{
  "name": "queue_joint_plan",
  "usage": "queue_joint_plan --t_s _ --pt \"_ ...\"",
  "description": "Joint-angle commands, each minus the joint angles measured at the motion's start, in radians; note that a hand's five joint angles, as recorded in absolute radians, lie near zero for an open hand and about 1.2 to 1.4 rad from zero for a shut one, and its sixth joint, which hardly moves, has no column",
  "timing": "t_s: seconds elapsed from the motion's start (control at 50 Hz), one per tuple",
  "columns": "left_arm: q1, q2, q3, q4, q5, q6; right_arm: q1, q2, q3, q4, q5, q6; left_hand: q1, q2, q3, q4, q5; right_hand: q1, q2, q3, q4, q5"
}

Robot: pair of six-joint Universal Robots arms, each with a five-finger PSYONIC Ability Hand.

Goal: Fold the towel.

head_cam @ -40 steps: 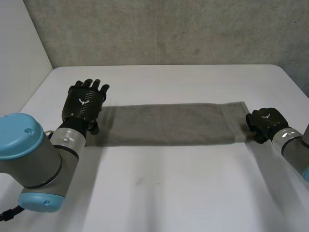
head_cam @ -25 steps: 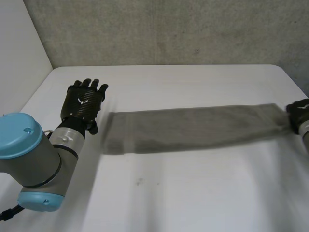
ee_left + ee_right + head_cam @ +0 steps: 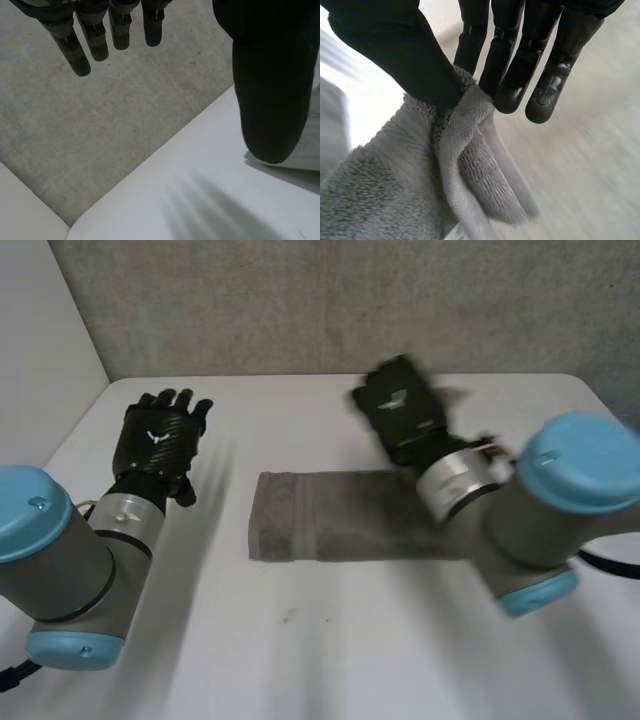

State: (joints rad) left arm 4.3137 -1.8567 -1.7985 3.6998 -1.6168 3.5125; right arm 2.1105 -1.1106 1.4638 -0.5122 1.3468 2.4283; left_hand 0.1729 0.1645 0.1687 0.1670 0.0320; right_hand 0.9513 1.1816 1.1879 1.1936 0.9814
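A grey towel lies as a long strip across the middle of the white table; my right arm covers its right part. My right hand is lifted above the towel's far side. In the right wrist view the thumb and the fingers pinch a bunched end of the towel, which hangs down from them. My left hand hovers at the table's left side, well clear of the towel's left end. Its fingers are straight with nothing in them.
A grey wall runs behind the table's far edge. The table's rounded back-left corner lies beyond my left hand. Bare tabletop stretches in front of the towel.
My right hand dragged the towel to the right, then swung up and to the left over it with the end still pinched. The towel's left end now lies further right. My left hand shifted slightly left.
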Motion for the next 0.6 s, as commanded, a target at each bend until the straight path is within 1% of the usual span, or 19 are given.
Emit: queue_joint_plan --t_s 0.02,0.06,0.1,0.12,0.14,0.16,0.18,0.2,0.22,0.26,0.28,0.34,0.36,0.42,0.44,0.48,0.5,0.56,0.6 --pt "0.040 0.014 0.004 0.000 0.001 -0.098 0.181 0.202 -0.120 0.064 -0.130 -0.009 0.002 0.010 0.006 0.008 -0.032 0.445 0.215 0.208 0.203 0.240" --pt "0.049 0.014 0.005 -0.001 0.001 -0.109 0.216 0.285 -0.163 0.131 -0.137 -0.044 0.002 0.010 0.006 0.008 -0.032 0.445 0.215 0.208 0.203 0.240" --pt "0.050 0.014 0.005 0.000 0.001 -0.109 0.226 0.320 -0.181 0.162 -0.129 -0.076 0.002 0.010 0.006 0.008 -0.032 0.445 0.215 0.208 0.203 0.240" --pt "0.050 0.013 0.005 0.000 0.001 -0.110 0.230 0.345 -0.197 0.188 -0.123 -0.113 0.002 0.010 0.006 0.008 -0.032 0.123 -0.107 -0.113 -0.119 -0.081" --pt "0.050 0.013 0.005 0.000 0.001 -0.110 0.230 0.345 -0.197 0.189 -0.123 -0.113 0.002 0.010 0.006 0.008 -0.032 0.120 -0.110 -0.116 -0.122 -0.084" --pt "0.052 0.013 0.004 -0.001 0.001 -0.110 0.233 0.353 -0.203 0.210 -0.111 -0.148 0.002 0.010 0.006 0.008 -0.032 -0.330 -0.561 -0.567 -0.573 -0.535" --pt "0.052 0.013 0.002 -0.001 0.003 -0.110 0.233 0.347 -0.204 0.219 -0.094 -0.170 0.002 0.010 0.006 0.008 -0.032 -0.672 -0.902 -0.909 -0.914 -0.877" --pt "0.050 0.011 0.001 -0.001 0.003 -0.110 0.229 0.332 -0.203 0.222 -0.068 -0.170 0.002 0.010 0.006 0.008 -0.032 -0.777 -1.007 -1.013 -1.019 -0.981" --pt "0.050 0.011 0.001 -0.001 0.003 -0.110 0.229 0.331 -0.203 0.222 -0.067 -0.170 0.002 0.010 0.006 0.008 -0.032 -0.777 -1.007 -1.013 -1.019 -0.981" --pt "0.044 0.005 -0.002 0.000 0.003 -0.110 0.223 0.272 -0.183 0.224 -0.017 -0.135 0.002 0.010 0.006 0.008 -0.032 -0.777 -1.007 -1.013 -1.019 -0.981" --pt "0.044 0.005 -0.002 0.000 0.003 -0.110 0.223 0.272 -0.183 0.224 -0.017 -0.135 0.002 0.010 0.006 0.008 -0.032 -0.777 -1.007 -1.013 -1.019 -0.981" --pt "0.026 0.008 -0.004 -0.001 0.001 -0.113 0.214 0.145 -0.111 0.230 0.020 0.032 0.002 0.010 0.006 0.008 -0.032 -0.777 -1.007 -1.013 -1.019 -0.981" --pt "0.026 0.008 -0.004 -0.001 0.001 -0.113 0.213 0.144 -0.111 0.230 0.020 0.032 0.002 0.010 0.006 0.008 -0.032 -0.777 -1.007 -1.013 -1.019 -0.981" --pt "0.000 0.008 -0.005 -0.003 0.001 -0.115 0.122 0.030 -0.007 0.235 0.023 0.230 0.002 0.010 0.006 0.008 -0.032 -0.777 -1.007 -1.013 -1.019 -0.981" --pt "-0.021 0.008 -0.007 -0.003 0.001 -0.115 0.121 0.029 -0.007 0.235 0.023 0.230 0.002 0.010 0.006 0.008 -0.032 -0.777 -1.007 -1.013 -1.019 -0.981" --pt "-0.063 0.008 -0.013 -0.003 0.001 -0.115 0.056 -0.023 0.061 0.247 0.022 0.325 0.002 0.010 0.006 0.008 -0.032 -0.777 -1.007 -1.013 -1.019 -0.981" --pt "-0.063 0.008 -0.013 -0.003 0.001 -0.115 0.055 -0.023 0.061 0.247 0.021 0.325 0.002 0.010 0.006 0.008 -0.032 -0.777 -1.007 -1.013 -1.019 -0.981" --pt "-0.100 0.007 -0.015 -0.004 0.001 -0.115 -0.012 -0.038 0.122 0.265 0.017 0.371 0.002 0.010 0.006 0.008 -0.032 -0.777 -1.007 -1.013 -1.019 -0.981" --pt "-0.135 -0.007 -0.019 -0.004 0.006 -0.110 -0.081 -0.040 0.173 0.270 0.020 0.376 0.002 0.011 0.007 0.008 -0.031 -0.777 -1.007 -1.013 -1.019 -0.981"
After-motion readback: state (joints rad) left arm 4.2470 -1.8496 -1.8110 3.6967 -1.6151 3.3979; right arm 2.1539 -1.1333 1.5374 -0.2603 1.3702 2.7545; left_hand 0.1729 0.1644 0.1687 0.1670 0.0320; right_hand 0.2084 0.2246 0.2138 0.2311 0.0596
